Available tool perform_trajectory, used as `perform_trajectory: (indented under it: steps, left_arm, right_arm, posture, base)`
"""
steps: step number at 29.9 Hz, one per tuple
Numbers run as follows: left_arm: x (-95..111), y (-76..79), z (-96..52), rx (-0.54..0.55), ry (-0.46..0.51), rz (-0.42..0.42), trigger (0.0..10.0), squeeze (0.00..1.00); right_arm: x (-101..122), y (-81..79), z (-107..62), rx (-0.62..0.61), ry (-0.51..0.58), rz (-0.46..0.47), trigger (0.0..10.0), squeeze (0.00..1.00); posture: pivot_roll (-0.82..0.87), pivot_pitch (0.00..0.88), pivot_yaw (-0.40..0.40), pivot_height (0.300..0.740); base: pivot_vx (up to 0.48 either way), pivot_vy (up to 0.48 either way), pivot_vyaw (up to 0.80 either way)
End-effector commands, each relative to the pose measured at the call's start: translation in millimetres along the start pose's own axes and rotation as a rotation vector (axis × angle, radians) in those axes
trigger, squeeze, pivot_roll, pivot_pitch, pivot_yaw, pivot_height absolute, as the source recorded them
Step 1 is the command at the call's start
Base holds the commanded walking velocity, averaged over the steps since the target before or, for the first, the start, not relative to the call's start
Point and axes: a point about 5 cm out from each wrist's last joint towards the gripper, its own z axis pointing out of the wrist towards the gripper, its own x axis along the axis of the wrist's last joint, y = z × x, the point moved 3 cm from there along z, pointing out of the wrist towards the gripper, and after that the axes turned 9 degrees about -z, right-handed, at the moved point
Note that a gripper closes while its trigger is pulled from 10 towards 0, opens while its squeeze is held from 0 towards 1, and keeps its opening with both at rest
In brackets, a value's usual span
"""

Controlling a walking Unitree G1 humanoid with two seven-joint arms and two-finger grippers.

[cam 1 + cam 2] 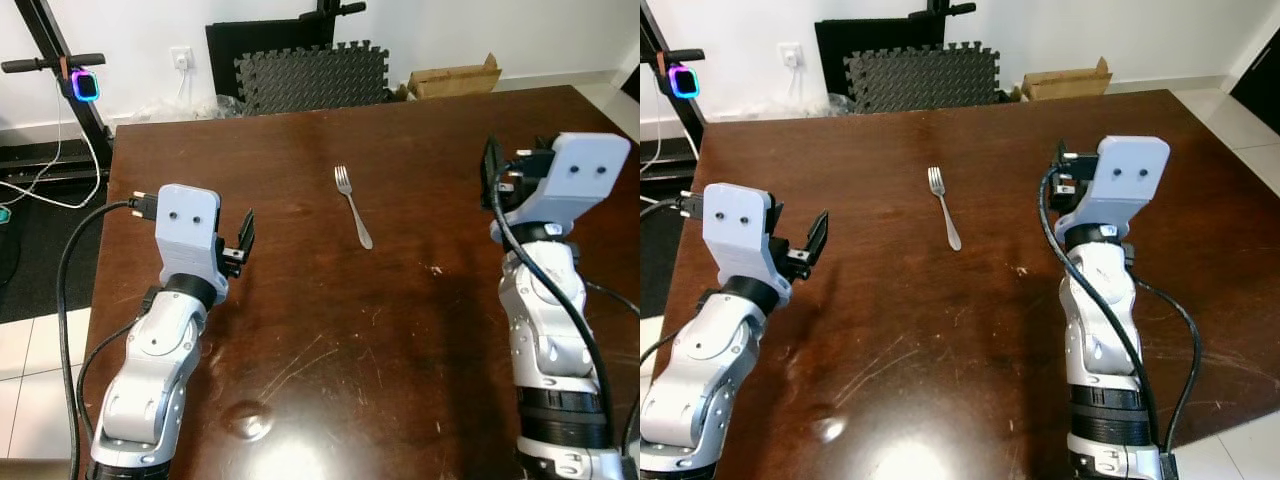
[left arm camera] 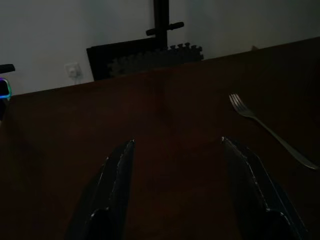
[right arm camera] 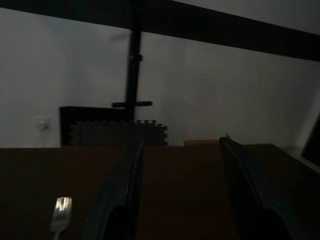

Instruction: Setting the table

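One fork (image 1: 352, 206), metal, lying flat mid-table (image 1: 420, 330) between both arms, tines toward the far edge. Judged light, rigid, slippery, thin against the wood; best pinched across the handle near its middle. Left gripper (image 1: 243, 240) and right gripper (image 3: 180, 190): fingers spread, empty, hovering above the tabletop.

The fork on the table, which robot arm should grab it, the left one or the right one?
Probably the right. The fork lies between the arms, but the left gripper is low over the table, open, with the fork well off to the right of its fingers. The right gripper, also open, is already moving, raised, pointing above the table.
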Motion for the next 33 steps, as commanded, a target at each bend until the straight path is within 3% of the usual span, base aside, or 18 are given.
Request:
perform_trajectory:
  steps: [1,2,3,6,9,10,14,16,21,22,25,28,33]
  left_arm:
    - [-3.0,-3.0,-2.8,0.012,-0.021,-0.011,10.0,0.0]
    - [-3.0,-3.0,-2.8,0.012,-0.021,-0.011,10.0,0.0]
    - [-6.2,-10.9,-2.2,0.037,-0.051,0.0,10.0,0.0]
    - [-6.2,-21.0,-2.1,0.056,-0.062,0.003,10.0,0.0]
    - [-5.2,-24.7,-2.1,0.065,-0.062,0.004,10.0,0.0]
    - [-2.7,-32.5,-2.2,0.083,-0.06,0.019,10.0,0.0]
    - [2.2,-41.7,-3.4,0.096,-0.056,0.036,10.0,0.0]
    - [7.0,-51.5,-6.2,0.112,-0.059,0.066,10.0,0.0]
    - [14.3,-59.7,-10.2,0.122,-0.057,0.089,10.0,0.0]
    - [23.1,-64.2,-14.7,0.107,-0.054,0.127,10.0,0.0]
    - [33.5,-64.0,-18.7,0.061,-0.045,0.175,10.0,0.0]
    - [56.2,-62.9,-23.3,-0.023,-0.024,0.327,10.0,0.0]
    - [72.9,-61.4,-24.7,-0.049,-0.007,0.349,10.0,0.0]
  right_arm:
    - [-8.6,-7.3,2.3,0.056,-0.051,0.001,10.0,0.0]
    - [-8.6,-7.3,2.3,0.056,-0.051,0.001,10.0,0.0]
    - [-14.1,-22.2,9.6,0.167,-0.107,0.041,10.0,0.0]
    - [-27.3,-38.9,18.8,0.275,-0.214,0.077,10.0,0.0]
    - [-30.3,-42.9,23.1,0.293,-0.235,0.089,10.0,0.0]
    - [-40.2,-55.1,30.7,0.362,-0.306,0.115,10.0,0.0]
    - [-45.0,-64.3,43.8,0.389,-0.342,0.132,10.0,0.0]
    - [-48.8,-76.9,53.2,0.406,-0.372,0.131,10.0,0.0]
    - [-55.0,-87.2,57.0,0.393,-0.428,0.156,10.0,0.0]
    - [-56.6,-89.5,59.3,0.359,-0.448,0.156,10.0,0.0]
    - [-56.4,-89.9,61.1,0.347,-0.449,0.138,10.0,0.0]
    - [-51.2,-95.1,64.5,0.371,-0.443,0.18,10.0,0.0]
    - [-52.2,-104.1,63.5,0.398,-0.46,0.194,10.0,0.0]
  posture:
    - [0.05,0.141,0.035,0.74]
    - [0.05,0.141,0.035,0.74]
    - [0.05,0.146,0.034,0.74]
    - [0.05,0.149,0.034,0.74]
    - [0.06,0.151,0.033,0.74]
    - [0.06,0.156,0.032,0.74]
    - [0.08,0.166,0.031,0.74]
    - [0.1,0.18,0.032,0.74]
    - [0.14,0.207,0.038,0.74]
    - [0.17,0.234,0.049,0.74]
    - [0.18,0.243,0.055,0.74]
    - [0.21,0.273,0.073,0.74]
    - [0.22,0.289,0.081,0.74]
  base:
    - [0.0,0.0,0.0]
    - [0.0,0.0,0.0]
    - [0.0,0.0,0.0]
    - [0.0,0.0,0.0]
    - [0.0,0.0,0.0]
    - [0.0,0.0,0.0]
    - [0.0,0.0,0.0]
    - [0.0,0.0,0.0]
    - [0.0,0.0,0.0]
    - [0.0,0.0,0.0]
    - [0.0,0.0,0.0]
    - [0.0,0.0,0.0]
    - [0.0,0.0,0.0]
